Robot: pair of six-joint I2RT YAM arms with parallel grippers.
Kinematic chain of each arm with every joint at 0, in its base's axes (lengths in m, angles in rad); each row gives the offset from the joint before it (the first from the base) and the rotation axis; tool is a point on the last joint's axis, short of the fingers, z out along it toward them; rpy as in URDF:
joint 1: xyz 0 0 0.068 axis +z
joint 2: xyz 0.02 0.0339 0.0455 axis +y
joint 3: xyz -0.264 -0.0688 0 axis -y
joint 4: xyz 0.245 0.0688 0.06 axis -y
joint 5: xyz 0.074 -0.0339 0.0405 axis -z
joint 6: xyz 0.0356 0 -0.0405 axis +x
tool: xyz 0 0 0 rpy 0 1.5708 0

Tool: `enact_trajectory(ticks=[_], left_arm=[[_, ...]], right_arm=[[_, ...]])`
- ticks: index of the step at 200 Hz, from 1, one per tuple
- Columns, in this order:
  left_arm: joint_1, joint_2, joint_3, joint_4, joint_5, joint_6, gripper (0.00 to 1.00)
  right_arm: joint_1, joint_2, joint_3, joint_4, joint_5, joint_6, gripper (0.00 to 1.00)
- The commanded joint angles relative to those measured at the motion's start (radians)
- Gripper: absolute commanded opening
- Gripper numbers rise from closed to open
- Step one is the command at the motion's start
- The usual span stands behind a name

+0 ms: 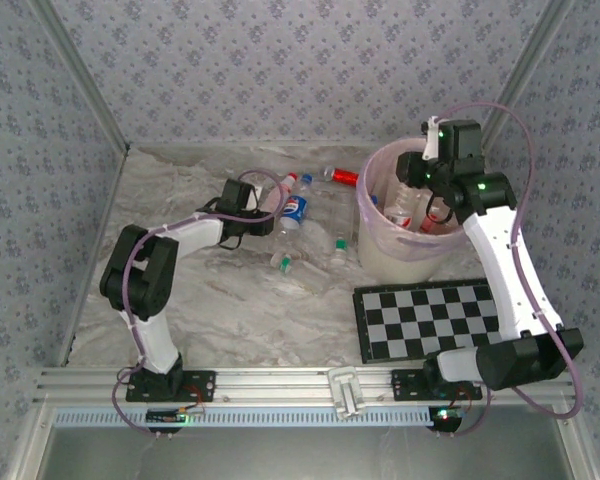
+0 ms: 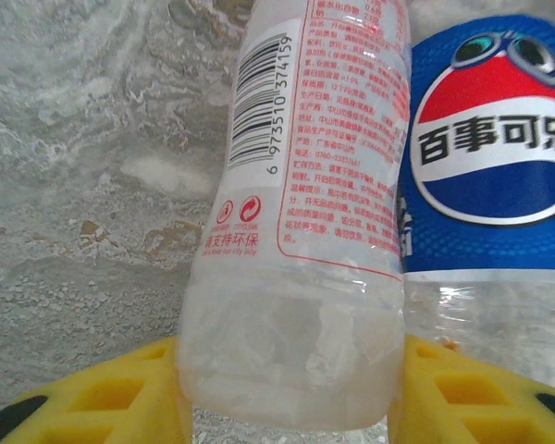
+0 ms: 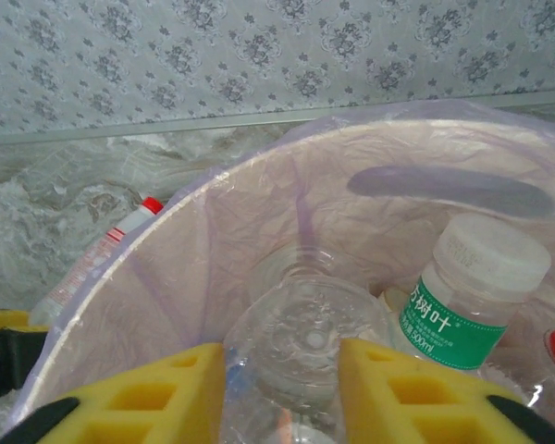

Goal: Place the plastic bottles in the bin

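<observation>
My left gripper (image 2: 291,375) is shut on a whitish plastic bottle (image 2: 296,231) with red print and a barcode, which fills the gap between both yellow fingers. A Pepsi-labelled bottle (image 2: 488,157) lies against its right side. From above, the left gripper (image 1: 263,207) sits at the table's bottle cluster, with the Pepsi bottle (image 1: 295,208) beside it. My right gripper (image 3: 282,365) is opening over the cream bin (image 3: 259,199). The right gripper (image 1: 421,178) hangs above the bin (image 1: 380,255). A green-labelled, white-capped bottle (image 3: 472,296) stands inside.
Two green-labelled bottles (image 1: 284,260) (image 1: 338,243) lie on the marbled table left of the bin. A shiny red tube (image 1: 342,176) lies behind them. A red-capped bottle (image 3: 102,245) rests outside the bin wall. The checkerboard (image 1: 430,320) lies at the front right.
</observation>
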Motion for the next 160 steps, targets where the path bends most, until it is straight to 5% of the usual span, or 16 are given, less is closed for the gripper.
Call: enact_trajectory(ticks=[1, 25, 64, 100, 160], left_arm=[[-0.009, -0.102, -0.018, 0.013, 0.005, -0.018, 0.39], [-0.008, -0.173, -0.067, 0.05, 0.006, -0.036, 0.37], [-0.016, -0.312, -0.138, 0.088, 0.056, -0.066, 0.36], [-0.046, -0.516, -0.271, 0.279, 0.115, -0.155, 0.36], [-0.261, -0.702, -0.384, 0.489, 0.072, -0.144, 0.36]], right_arm=[[-0.01, -0.019, 0.079, -0.072, -0.028, 0.013, 0.54], [-0.017, -0.066, 0.096, -0.091, -0.06, 0.023, 0.78], [-0.004, -0.155, 0.067, -0.084, -0.228, 0.084, 0.94], [0.104, -0.142, 0.061, 0.039, -0.447, 0.199, 1.0], [0.214, 0.001, 0.059, 0.283, -0.429, 0.289, 0.96]])
